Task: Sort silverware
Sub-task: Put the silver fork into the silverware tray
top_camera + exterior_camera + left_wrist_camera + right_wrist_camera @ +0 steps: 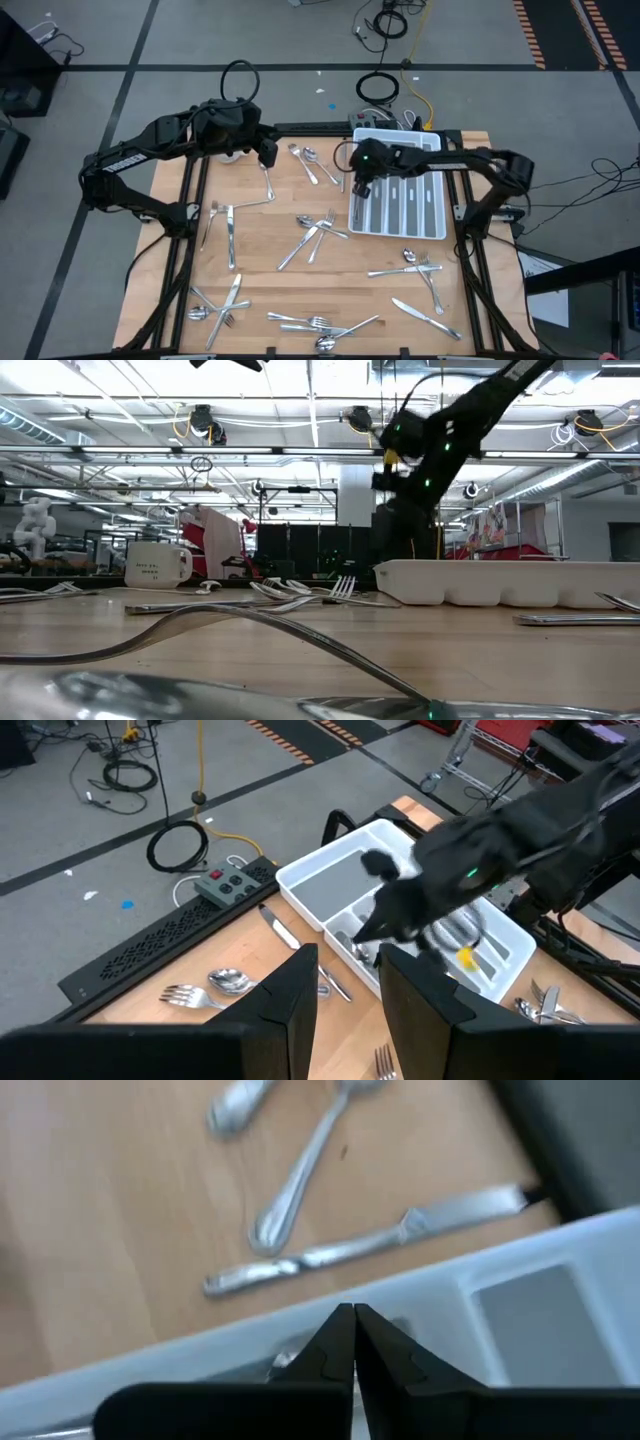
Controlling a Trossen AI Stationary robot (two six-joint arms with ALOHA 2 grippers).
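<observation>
The right gripper (pixel 361 186) hangs over the left edge of the white cutlery tray (pixel 437 232), its fingers pressed together on a spoon, as the right wrist view shows them meeting in a point above the tray's rim (pixel 420 1295). This looks like the end of a placement: the spoon seems about to be released into the tray's leftmost slot. The left gripper (pixel 266 152) hovers near the table's far edge, close to the white mug (pixel 158 565), with its fingers (pixel 290 995) parted and empty. Most of the silverware (pixel 318 233) lies loose on the wooden table (pixel 260 275); only the spoon is at the tray's leftmost slot, with its long axis running from the far side to the near side. The nearest loose pieces to the right gripper are a spoon and fork (pixel 308 160) just left of the tray, lying on a diagonal with their heads toward the far-left corner. A knife (pixel 370 1240) sits just outside the tray wall, roughly parallel to it. The next move probably calls for opening the right fingers to let the spoon go into the leftmost slot.
</observation>
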